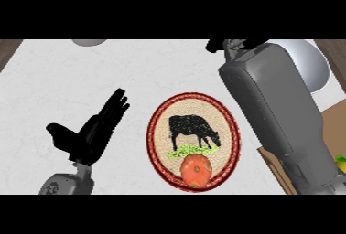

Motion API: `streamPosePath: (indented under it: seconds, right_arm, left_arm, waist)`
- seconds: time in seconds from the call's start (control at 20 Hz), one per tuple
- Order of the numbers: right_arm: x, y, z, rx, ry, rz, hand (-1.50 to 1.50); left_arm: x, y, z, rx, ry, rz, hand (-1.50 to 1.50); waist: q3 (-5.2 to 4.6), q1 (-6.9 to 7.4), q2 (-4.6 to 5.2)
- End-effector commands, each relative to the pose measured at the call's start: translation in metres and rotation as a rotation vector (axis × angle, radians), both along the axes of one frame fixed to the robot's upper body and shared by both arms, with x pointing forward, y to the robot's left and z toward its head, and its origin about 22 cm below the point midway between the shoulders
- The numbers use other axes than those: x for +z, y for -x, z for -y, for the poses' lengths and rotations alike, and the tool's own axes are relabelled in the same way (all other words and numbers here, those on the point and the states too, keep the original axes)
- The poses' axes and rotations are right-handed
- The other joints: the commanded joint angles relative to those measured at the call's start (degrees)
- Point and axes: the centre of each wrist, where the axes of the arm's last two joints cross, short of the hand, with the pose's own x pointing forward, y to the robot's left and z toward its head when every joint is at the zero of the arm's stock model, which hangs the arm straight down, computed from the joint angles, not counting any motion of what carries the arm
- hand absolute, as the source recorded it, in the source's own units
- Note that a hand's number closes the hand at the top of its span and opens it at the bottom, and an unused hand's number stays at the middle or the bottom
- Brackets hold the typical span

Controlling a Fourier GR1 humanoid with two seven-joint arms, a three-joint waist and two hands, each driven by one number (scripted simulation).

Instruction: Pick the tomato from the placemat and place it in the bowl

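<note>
An orange-red tomato lies on the near end of an oval woven placemat with a red rim and a black cow printed on it. A pale grey bowl stands at the far right, partly behind my right forearm. That forearm stretches up the right side past the placemat, and my right hand shows only as a black bit at the far edge, left of the bowl and far from the tomato. Left of the placemat, my left hand rests open with its fingers up, holding nothing.
A wooden board lies at the right edge with a yellow-green thing on it. A white rounded object peeks in at the far left edge. Dark wood shows at both far corners beyond the white counter.
</note>
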Motion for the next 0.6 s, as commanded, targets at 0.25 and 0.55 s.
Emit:
streamPosePath:
  seconds: [0.25,0.55]
  right_arm:
    - [0.012,-0.032,0.072,-0.150,-0.093,0.041,1.50]
    - [-0.037,-0.061,0.148,-0.183,-0.040,0.019,1.50]
  left_arm:
    - [0.007,-0.010,0.000,-0.004,-0.015,-0.016,0.00]
    - [-0.001,0.000,0.017,-0.020,0.010,0.010,0.00]
  waist:
    - [0.02,0.25,0.22]
    - [0.03,0.72,0.53]
